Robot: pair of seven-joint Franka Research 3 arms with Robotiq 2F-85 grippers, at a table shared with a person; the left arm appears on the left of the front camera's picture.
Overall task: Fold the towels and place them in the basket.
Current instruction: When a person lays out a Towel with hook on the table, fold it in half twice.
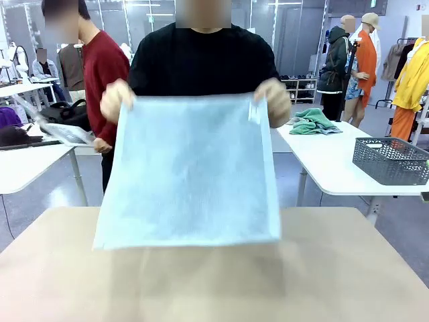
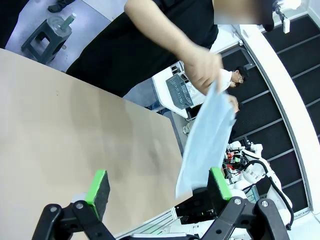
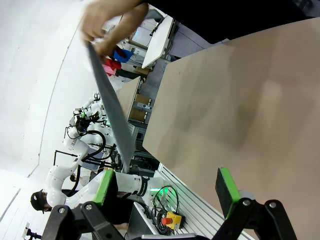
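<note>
Two towels are in sight. The pale grey-blue towel (image 1: 191, 174) hangs spread flat in the air over the tan table (image 1: 348, 275), with its lower edge well above the tabletop. A person in a black top at the far side holds it by the two upper corners, one hand (image 1: 115, 100) at the picture's left corner and the other hand (image 1: 273, 100) at the right corner, beside a small white tag (image 1: 253, 111). The mint green towel (image 1: 314, 122) lies crumpled on a white table (image 1: 328, 161) farther back on the right. The dark grey basket (image 1: 391, 159) stands on this same table, apart from that towel. The left gripper (image 2: 158, 185) has its jaws spread wide with nothing between the green pads. The right gripper (image 3: 166, 186) is spread wide too and holds nothing. In both wrist views the hanging towel shows edge-on beyond the fingers.
</note>
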